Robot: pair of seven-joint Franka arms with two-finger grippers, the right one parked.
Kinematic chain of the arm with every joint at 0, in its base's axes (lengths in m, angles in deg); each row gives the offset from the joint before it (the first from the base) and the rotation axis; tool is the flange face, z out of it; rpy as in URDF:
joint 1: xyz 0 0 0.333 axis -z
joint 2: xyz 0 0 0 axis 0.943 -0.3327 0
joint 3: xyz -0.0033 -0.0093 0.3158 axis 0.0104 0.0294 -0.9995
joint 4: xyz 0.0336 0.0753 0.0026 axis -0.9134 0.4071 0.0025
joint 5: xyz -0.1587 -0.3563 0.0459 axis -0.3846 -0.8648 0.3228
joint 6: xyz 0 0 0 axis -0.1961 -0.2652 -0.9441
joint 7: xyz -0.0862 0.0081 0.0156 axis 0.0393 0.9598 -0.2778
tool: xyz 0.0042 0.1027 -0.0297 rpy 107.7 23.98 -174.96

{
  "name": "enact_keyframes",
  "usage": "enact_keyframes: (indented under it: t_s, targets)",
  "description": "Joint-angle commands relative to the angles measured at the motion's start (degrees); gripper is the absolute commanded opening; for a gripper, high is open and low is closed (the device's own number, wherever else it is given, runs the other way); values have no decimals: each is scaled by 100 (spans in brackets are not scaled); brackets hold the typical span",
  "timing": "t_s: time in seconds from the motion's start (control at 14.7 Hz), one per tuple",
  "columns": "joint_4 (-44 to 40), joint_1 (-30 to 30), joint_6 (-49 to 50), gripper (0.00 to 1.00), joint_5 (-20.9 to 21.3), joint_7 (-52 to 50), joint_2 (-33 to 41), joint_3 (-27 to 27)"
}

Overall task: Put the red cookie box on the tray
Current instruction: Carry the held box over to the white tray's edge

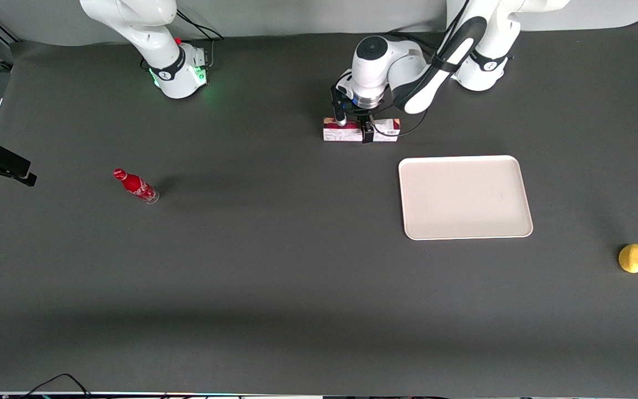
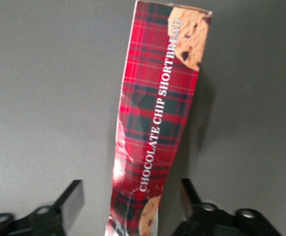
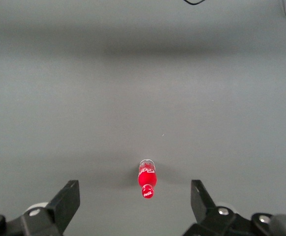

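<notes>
A: Where is the end effector (image 1: 356, 131) sitting, and what is it doing?

B: It is hanging low over the red cookie box (image 1: 361, 131), straddling the carton's middle. In the wrist view the fingers (image 2: 71, 199) are standing spread on either side of the box (image 2: 155, 137), with a gap showing at each side, so they are not pinching it.

A: Anything getting lost from sight?

B: The arm's wrist is covering the middle of the box's top face in the front view; its red ends and its white side with the barcode are showing. In the wrist view the near end of the carton is running out of frame.

A: And the tray (image 1: 466, 197)?

B: It is lying flat on the table (image 1: 274, 266), nearer the front camera than the end effector and toward the working arm's end, apart from the box.
</notes>
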Motion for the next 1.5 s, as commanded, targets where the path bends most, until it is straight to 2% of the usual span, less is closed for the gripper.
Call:
enact_keyframes:
  t_s: [0.0,0.07,0.14,0.41,0.61,0.68,0.88,0.95,1.16,1.29,1.43]
  targets:
    - [-187,234,-9,35,249,-156,-194,-198]
    - [-196,234,-9,14,240,-157,-203,-242]
    - [-205,234,0,0,231,-174,-203,-269]
    - [-214,217,18,0,179,-209,-160,-304]
    - [-249,191,149,0,21,-674,235,-295]
    - [-327,156,254,0,-136,-806,410,-287]
    - [-975,129,1332,0,-1347,-807,912,-269]
    - [-1300,51,1745,0,-1586,-798,991,-278]
    - [-2206,-344,2757,0,-1720,-772,1080,-356]
    - [-2742,-398,3337,0,-1877,-772,1176,-829]
    - [-3174,-564,3743,0,-2228,-763,1343,-1338]
